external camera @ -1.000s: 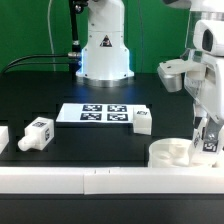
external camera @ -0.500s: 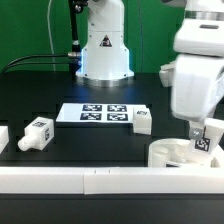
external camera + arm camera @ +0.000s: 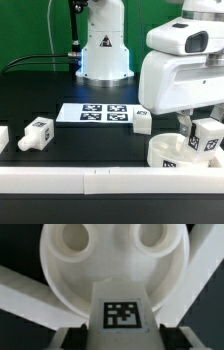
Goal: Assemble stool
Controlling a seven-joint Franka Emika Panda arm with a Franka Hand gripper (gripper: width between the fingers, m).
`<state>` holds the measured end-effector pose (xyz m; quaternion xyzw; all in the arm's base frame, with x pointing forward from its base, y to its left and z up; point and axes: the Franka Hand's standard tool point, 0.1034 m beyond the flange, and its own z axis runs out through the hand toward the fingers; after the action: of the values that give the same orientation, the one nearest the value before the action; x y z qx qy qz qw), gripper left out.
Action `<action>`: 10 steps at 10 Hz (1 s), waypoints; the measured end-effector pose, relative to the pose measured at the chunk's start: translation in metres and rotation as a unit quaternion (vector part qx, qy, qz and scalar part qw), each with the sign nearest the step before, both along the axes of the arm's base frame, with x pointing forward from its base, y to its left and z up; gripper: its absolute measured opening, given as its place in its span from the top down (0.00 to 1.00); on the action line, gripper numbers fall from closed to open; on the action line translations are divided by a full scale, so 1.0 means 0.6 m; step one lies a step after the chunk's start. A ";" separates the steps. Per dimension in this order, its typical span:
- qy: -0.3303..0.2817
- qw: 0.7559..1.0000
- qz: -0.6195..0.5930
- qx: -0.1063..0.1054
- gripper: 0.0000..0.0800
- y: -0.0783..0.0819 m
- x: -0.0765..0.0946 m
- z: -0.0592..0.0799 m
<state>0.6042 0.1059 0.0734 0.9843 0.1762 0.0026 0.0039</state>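
Now the fingers clamp a tagged stool leg in the round seat, which lies on the black surface at the exterior view's right. Best to keep turning the leg, upright in its socket, to screw it in.

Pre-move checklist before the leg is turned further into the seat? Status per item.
1. Grip on leg: ok. The pincer is shut on it, with a finger on each side in the wrist view.
2. Leg in seat: ok. Both views show it standing in the disc.
3. Leg lined up with a socket: ok. The leg is already in its socket.
4. Visible sockets empty: ok. Both are open.
5. Leg clear of seat surface: no. It stands in the seat.
6. Loose legs away from the seat: ok. They lie on either side of the marker board.
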 end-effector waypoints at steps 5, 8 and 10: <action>0.005 0.927 -0.376 0.013 0.58 -0.040 0.002 -0.003; -0.005 0.896 -0.443 0.009 0.58 -0.046 0.000 -0.006; -0.008 0.817 -0.577 0.008 0.58 -0.057 0.000 -0.003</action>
<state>0.6041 0.0717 0.0715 0.9055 -0.4242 0.0090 -0.0014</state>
